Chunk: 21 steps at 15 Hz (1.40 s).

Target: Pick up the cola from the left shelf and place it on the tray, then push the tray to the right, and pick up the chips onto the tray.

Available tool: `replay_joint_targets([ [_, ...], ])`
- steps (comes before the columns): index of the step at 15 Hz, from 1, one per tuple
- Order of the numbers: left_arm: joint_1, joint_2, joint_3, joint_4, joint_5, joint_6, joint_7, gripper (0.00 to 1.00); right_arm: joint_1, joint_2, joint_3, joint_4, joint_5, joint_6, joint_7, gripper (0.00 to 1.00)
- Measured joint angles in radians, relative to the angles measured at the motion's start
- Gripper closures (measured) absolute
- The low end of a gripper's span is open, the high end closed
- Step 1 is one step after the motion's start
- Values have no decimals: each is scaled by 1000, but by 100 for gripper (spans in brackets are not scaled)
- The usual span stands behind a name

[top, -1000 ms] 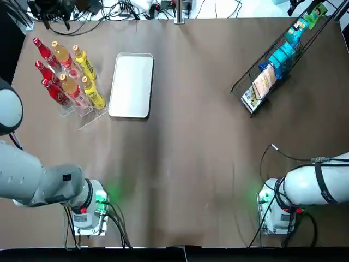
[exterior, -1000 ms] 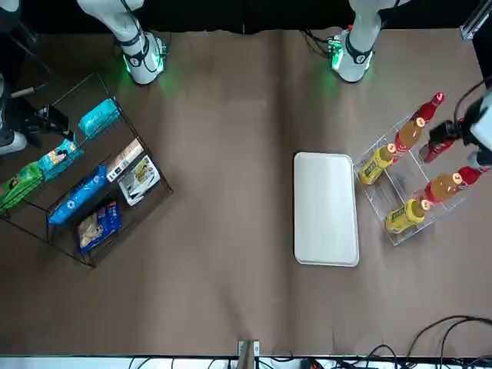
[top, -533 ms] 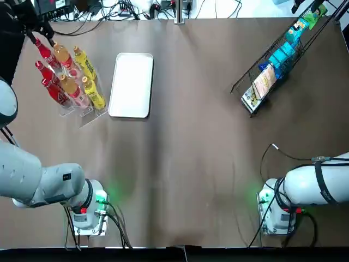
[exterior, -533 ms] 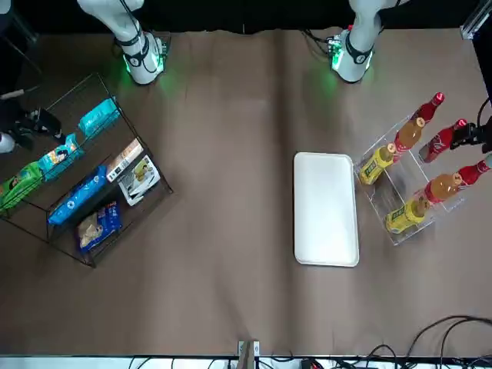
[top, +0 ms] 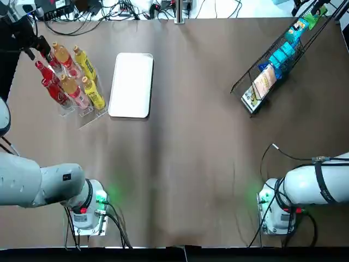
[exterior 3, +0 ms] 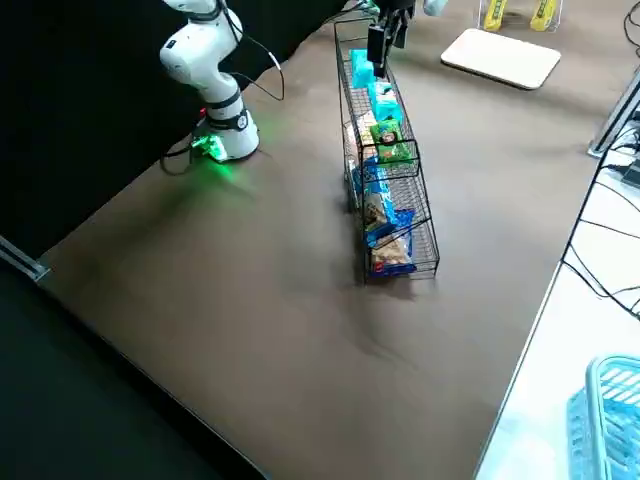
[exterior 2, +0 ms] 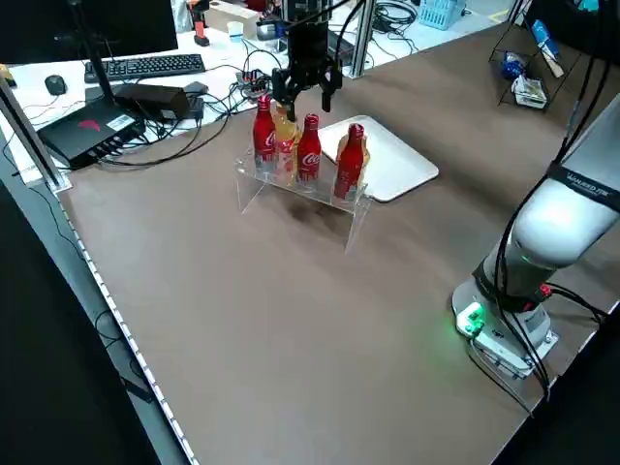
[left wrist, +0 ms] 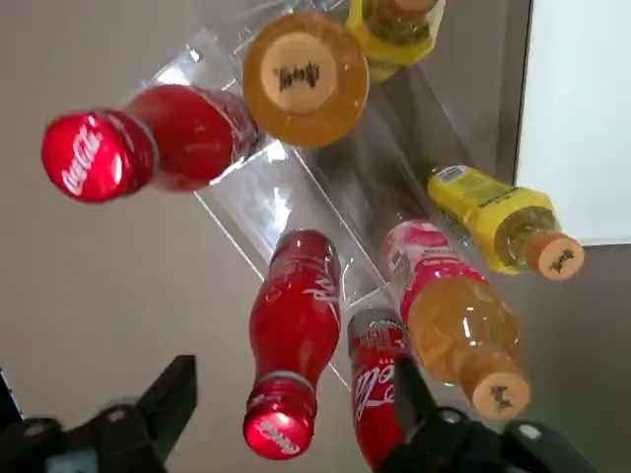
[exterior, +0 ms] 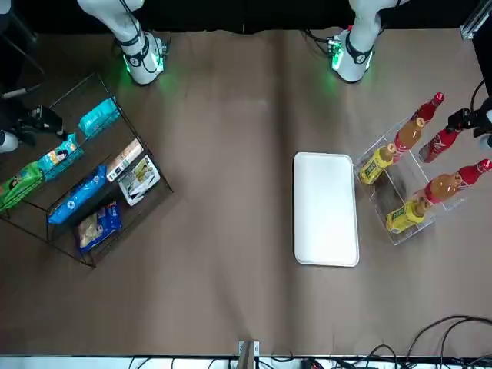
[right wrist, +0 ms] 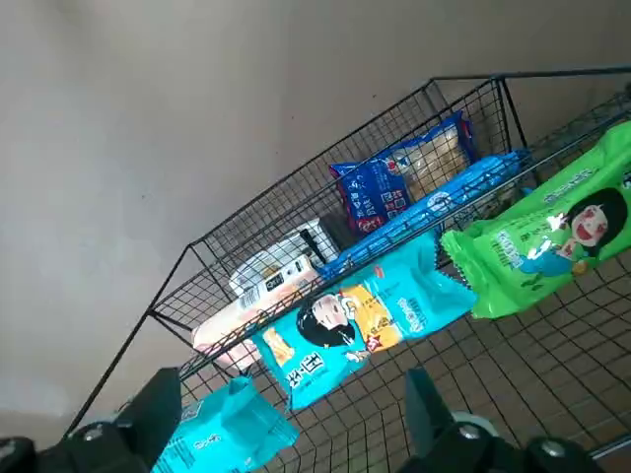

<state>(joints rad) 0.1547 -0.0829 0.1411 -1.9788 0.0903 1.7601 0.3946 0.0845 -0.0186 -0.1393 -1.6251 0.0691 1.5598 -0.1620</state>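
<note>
- Red cola (left wrist: 296, 335) stands upright in the clear shelf (top: 90, 115), in the row farthest from the tray (top: 131, 87).
- Left gripper (left wrist: 293, 374) hovers over that row, fingers wide apart on both sides of the bottle neck and holding nothing; probably it lines up a grasp.
- Right gripper (right wrist: 291, 394) hangs open and empty over the chips (right wrist: 345, 330), well apart from the tray, likely for the last step.
</note>
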Motion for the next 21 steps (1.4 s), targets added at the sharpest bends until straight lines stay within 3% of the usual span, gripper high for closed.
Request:
replay_joint_targets([
  [2, 0, -27, 12, -36, 0, 3, 1, 28, -2, 0, -3, 1, 0, 9, 0, 0],
  [6, 0, -45, 22, -56, 0, 12, 1, 33, -3, 1, -2, -1, 0, 15, 0, 0],
  [8, 0, -46, 22, -59, 0, 16, 1, 50, -6, 10, -3, -11, 0, 12, 0, 0],
  [10, -1, -46, 22, -65, 0, 17, 1, 54, -11, 26, -3, -13, -1, 13, 0, 0],
  [12, -1, -47, 22, -66, 0, 19, 1, 69, -25, 46, -3, -13, -2, 20, 0, 1],
  [18, -8, -49, 22, -65, 0, 24, -3, 68, -56, 85, -2, -13, -3, 35, -103, 1],
  [21, -9, -61, 22, -19, 0, -7, -15, 68, -54, 95, 1, -13, -3, 32, -174, 1],
])
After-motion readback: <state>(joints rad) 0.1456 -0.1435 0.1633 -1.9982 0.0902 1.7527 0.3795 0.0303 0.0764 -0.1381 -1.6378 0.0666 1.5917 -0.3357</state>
